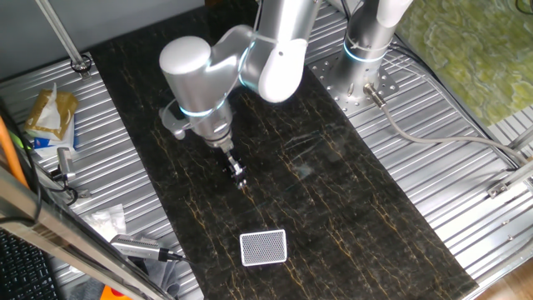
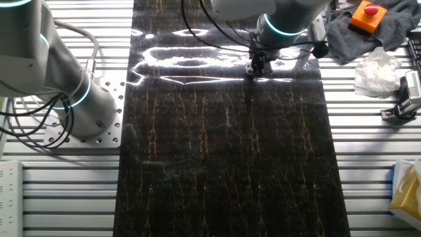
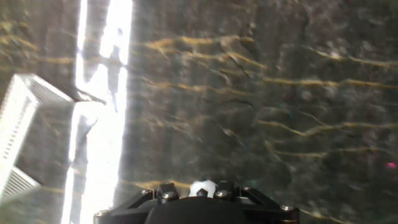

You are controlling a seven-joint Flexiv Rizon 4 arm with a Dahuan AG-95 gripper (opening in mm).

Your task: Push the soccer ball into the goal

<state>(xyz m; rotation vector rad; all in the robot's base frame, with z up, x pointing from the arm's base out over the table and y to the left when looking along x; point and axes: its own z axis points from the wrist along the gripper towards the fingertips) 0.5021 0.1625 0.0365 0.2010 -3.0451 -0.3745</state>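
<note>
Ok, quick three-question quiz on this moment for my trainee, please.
1. True or false: the soccer ball already sits inside the goal.
2. In the hand view, the goal appears at the: A) left edge B) right edge C) top centre.
3. Fill in: the ball shows right at the ___, at the bottom of the hand view.

Key: 1 false; 2 A; 3 gripper.
</note>
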